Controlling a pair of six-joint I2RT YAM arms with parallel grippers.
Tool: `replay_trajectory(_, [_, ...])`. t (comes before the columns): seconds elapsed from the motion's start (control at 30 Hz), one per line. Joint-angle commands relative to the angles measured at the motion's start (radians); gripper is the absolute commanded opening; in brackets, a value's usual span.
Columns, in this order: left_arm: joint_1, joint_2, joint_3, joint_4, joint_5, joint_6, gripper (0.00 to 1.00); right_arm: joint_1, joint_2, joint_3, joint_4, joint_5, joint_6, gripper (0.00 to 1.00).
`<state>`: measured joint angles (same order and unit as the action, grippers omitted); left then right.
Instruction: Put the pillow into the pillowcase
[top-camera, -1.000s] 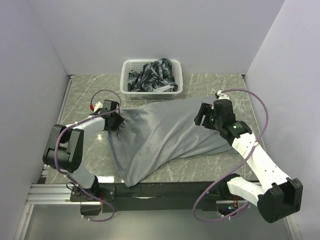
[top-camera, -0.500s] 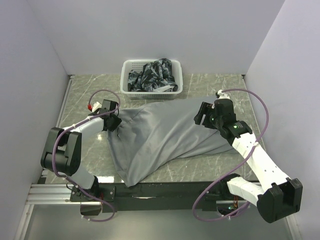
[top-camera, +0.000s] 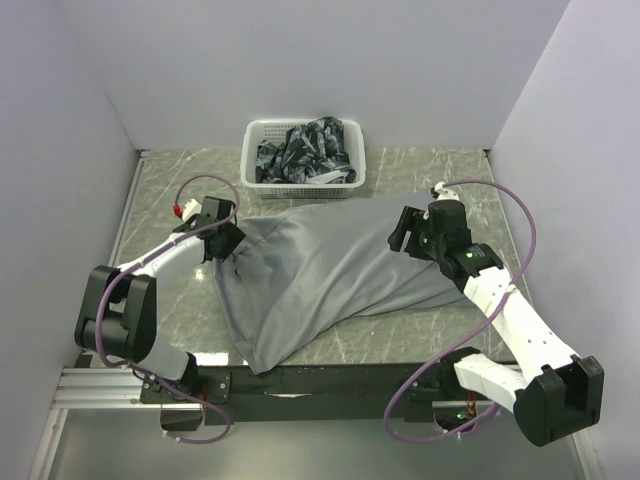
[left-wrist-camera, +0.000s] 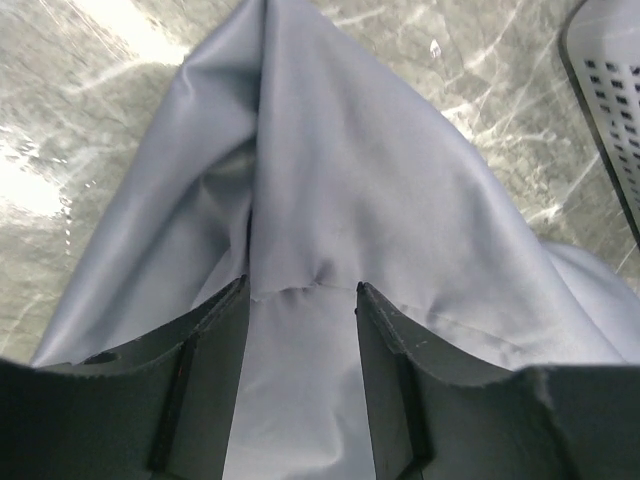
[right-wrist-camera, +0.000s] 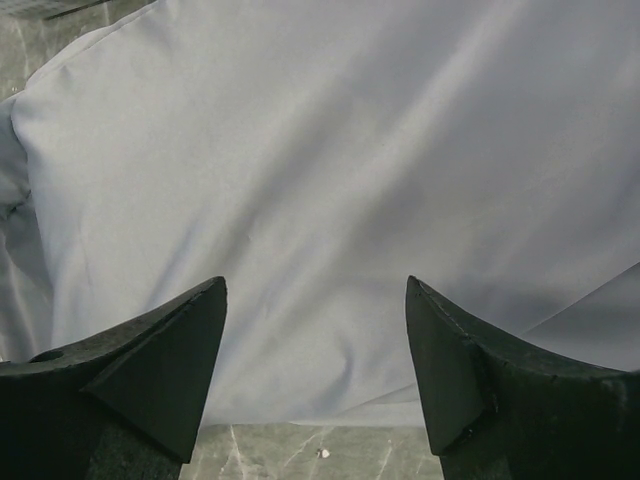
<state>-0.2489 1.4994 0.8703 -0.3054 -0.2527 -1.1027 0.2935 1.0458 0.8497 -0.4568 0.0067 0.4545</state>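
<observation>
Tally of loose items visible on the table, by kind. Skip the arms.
Grey pillowcase: 1
White basket: 1
Dark patterned cloth bundle, inside the basket: 1
Total: 3

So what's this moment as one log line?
left gripper: open astride fold of pillowcase | right gripper: open over pillowcase | pillow: not visible
</observation>
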Motion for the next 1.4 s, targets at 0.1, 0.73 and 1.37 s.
replay_trajectory(0.1, [-0.038, 0.039, 0.030, -0.006, -0.030, -0.029, 0.53, -0.008, -0.017, -0.001, 0.035, -0.004, -0.004, 0.79])
replay_trajectory(0.73, [-0.026, 0.047, 0.127, -0.044, -0.085, 0.026, 0.01, -0.016, 0.031, -0.017, 0.052, -0.020, 0.012, 0.79])
replay_trajectory(1.37, [0.325, -0.157, 0.337, -0.150, 0.020, 0.148, 0.01, -0.113, -0.028, -0.040, 0.014, 0.050, 0.150, 0.97])
